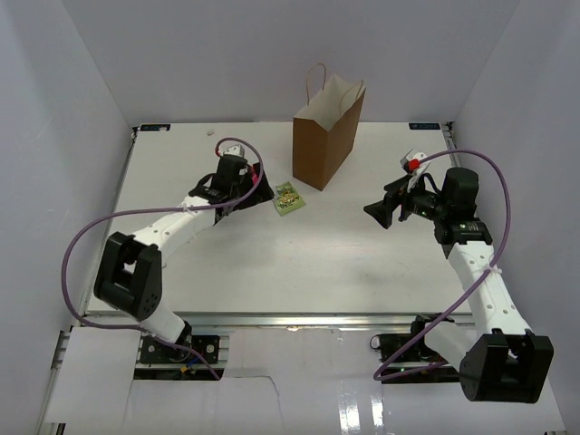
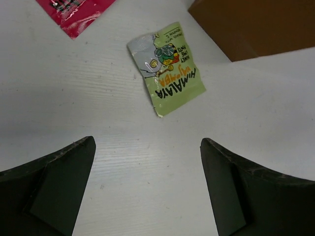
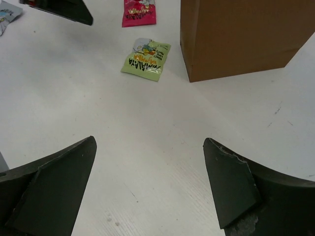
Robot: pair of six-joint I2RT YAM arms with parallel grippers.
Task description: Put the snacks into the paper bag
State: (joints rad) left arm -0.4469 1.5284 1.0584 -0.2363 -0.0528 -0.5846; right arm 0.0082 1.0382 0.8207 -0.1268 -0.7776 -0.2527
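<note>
The brown paper bag stands upright at the back middle, mouth open. A yellow-green snack packet lies flat just left of its base. My left gripper is open and empty, right beside that packet. In the left wrist view the packet lies ahead of the jaws, with a red packet further left and the bag to the right. My right gripper is open and empty, right of the bag. Its wrist view shows the yellow-green packet, the red packet and the bag.
A pale blue-silver packet shows at the far left edge of the right wrist view, beside the left gripper's fingers. White walls enclose the table on three sides. Purple cables loop off both arms.
</note>
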